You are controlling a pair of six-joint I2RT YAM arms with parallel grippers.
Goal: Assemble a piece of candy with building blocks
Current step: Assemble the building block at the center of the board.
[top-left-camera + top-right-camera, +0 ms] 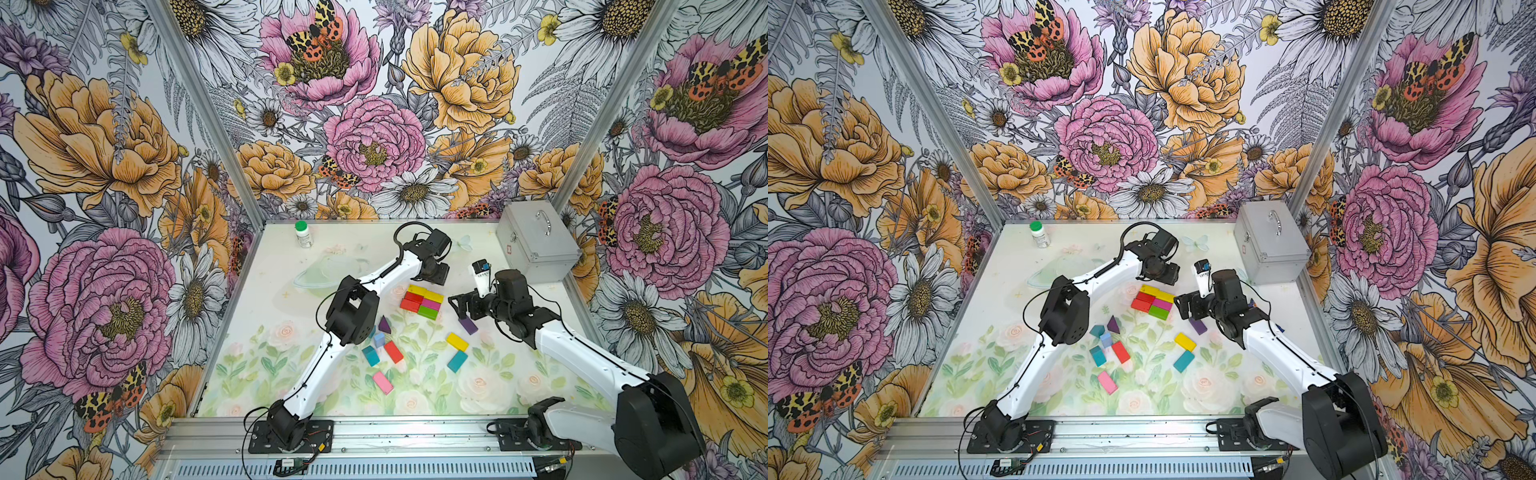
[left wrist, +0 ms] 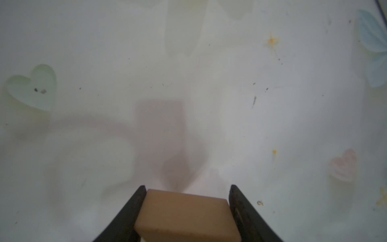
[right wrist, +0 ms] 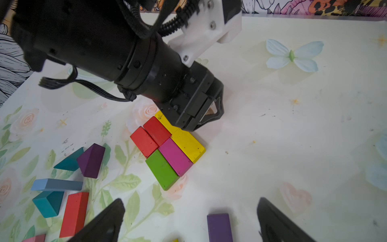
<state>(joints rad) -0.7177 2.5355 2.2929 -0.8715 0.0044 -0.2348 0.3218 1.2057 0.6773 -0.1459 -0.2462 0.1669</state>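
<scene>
candy slab [image 1: 422,302]: six bricks lying flat and touching near the middle of the table [image 1: 249,365]; two yellow along the far edge, then two red, one magenta, one green.
tan block [image 2: 186,213]: clamped in the left gripper [image 2: 187,186], jaws pressed on two opposite faces; its full shape is hidden.
where it hangs: in the right wrist view the left gripper sits low, just beside the slab's far yellow edge; whether the block touches the mat cannot be told.
purple brick [image 3: 219,227]: flat and alone to the slab's right, between the wide-spread jaws of the right gripper [image 3: 190,200], which grips nothing.
loose stock: a purple triangle [image 1: 384,324] plus red, teal, pink, light blue and yellow bricks scattered nearer the robot.
step, as i judge it: seating the tan block against the slab as a wrapper end.
risk, shove: coming down too close would push the yellow bricks and open the seams.
risk, slip: if the gripped faces slope, the block could twist on release.
risk, clash: the two wrists are near each other, so a right-arm reach could strike the left.
</scene>
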